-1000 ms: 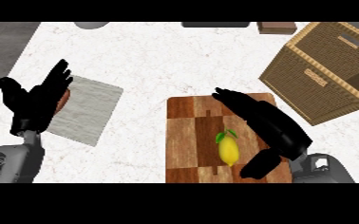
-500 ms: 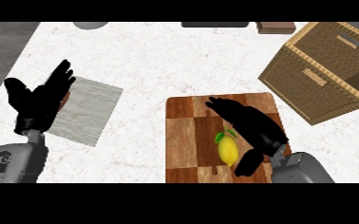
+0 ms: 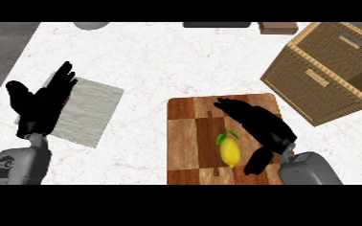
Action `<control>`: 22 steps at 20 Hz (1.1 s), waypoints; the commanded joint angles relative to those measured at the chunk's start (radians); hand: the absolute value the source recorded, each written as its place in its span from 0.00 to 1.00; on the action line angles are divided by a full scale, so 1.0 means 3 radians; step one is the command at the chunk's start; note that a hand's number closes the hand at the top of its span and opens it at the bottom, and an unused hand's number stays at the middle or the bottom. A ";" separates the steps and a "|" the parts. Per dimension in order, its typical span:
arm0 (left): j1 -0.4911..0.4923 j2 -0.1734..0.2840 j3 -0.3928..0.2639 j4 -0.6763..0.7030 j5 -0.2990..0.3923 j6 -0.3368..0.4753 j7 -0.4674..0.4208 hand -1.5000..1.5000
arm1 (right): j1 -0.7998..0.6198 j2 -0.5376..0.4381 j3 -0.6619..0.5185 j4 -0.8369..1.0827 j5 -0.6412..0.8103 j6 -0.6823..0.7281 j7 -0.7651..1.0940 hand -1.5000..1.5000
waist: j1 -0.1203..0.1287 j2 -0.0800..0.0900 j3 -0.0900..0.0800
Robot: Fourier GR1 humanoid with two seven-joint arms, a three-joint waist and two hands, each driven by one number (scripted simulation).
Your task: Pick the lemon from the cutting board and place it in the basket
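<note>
On the near right of the counter lies the cutting board [image 3: 191,139], and the lemon [image 3: 229,151] rests on its near half, a little right of the board's middle, with its green leaves at the far end. Its long axis runs near to far, roughly along the board's long side. The right hand [image 3: 258,124] hovers over the board just to the right of the lemon and slightly beyond it; its fingers stretch out straight toward the far left, apart from the thumb, which hangs down at the near side beside the fruit. Nothing is held. So the lemon lies to the left and near side of the palm, in the gap the thumb and fingers leave open, and the coming closing has to happen across the fruit's short width.

The left hand [image 3: 41,105] rests open, fingers up, at the far left over a grey cloth [image 3: 88,110]; it is well apart from the lemon, so the right hand is plainly the nearer. The basket [image 3: 318,76] stands at the far right, beyond the board's corner.

Compared with half a second ago, the right hand has slid slightly right, uncovering more of the lemon; lemon and left hand are unmoved.
</note>
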 commanded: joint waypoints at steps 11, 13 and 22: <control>0.0068 -0.0043 0.0146 0.0026 -0.0034 -0.0182 -0.0036 0.50 | 0.0184 0.0073 -0.0052 -0.0031 0.0347 0.0058 -0.0345 0.00 | -0.0001 0.0000 0.0000; 0.0050 -0.0025 0.0197 0.0012 -0.0009 -0.0185 0.0004 0.50 | 0.0341 0.0225 0.0076 -0.0344 0.0408 0.0119 -0.0033 0.00 | -0.0006 -0.0002 0.0000; -0.0123 -0.0051 0.0192 0.0127 -0.0068 -0.0223 0.0019 0.50 | 0.0148 0.0301 0.0244 0.0365 0.0902 -0.0240 -0.0411 1.00 | 0.0001 0.0002 0.0000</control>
